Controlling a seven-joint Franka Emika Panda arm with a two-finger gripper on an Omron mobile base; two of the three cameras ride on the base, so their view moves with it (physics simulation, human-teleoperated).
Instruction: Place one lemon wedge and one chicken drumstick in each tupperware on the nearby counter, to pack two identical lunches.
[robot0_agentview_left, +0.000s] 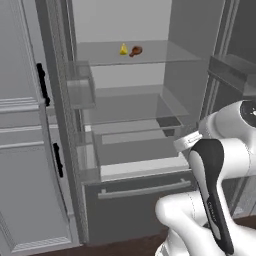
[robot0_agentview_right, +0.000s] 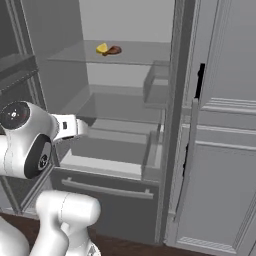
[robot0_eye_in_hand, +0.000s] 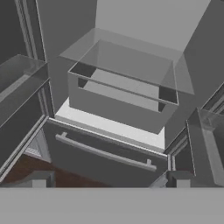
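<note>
While the gripper (robot0_eye_in_hand: 109, 179) hangs low before the open fridge (robot0_agentview_left: 180, 65) with its fingers (robot0_eye_in_hand: 39, 179) spread wide and nothing between them, the step in hand looks like a later fetch: some food is picked already. Just ahead lies the drawer (robot0_eye_in_hand: 118, 103), well below the goal. Farther up, on the top shelf (robot0_agentview_left: 165, 52), a wedge (robot0_agentview_left: 123, 49) and a drumstick (robot0_agentview_left: 135, 50) sit side by side. The next move calls for raising the hand and reaching deep over that shelf.
</note>
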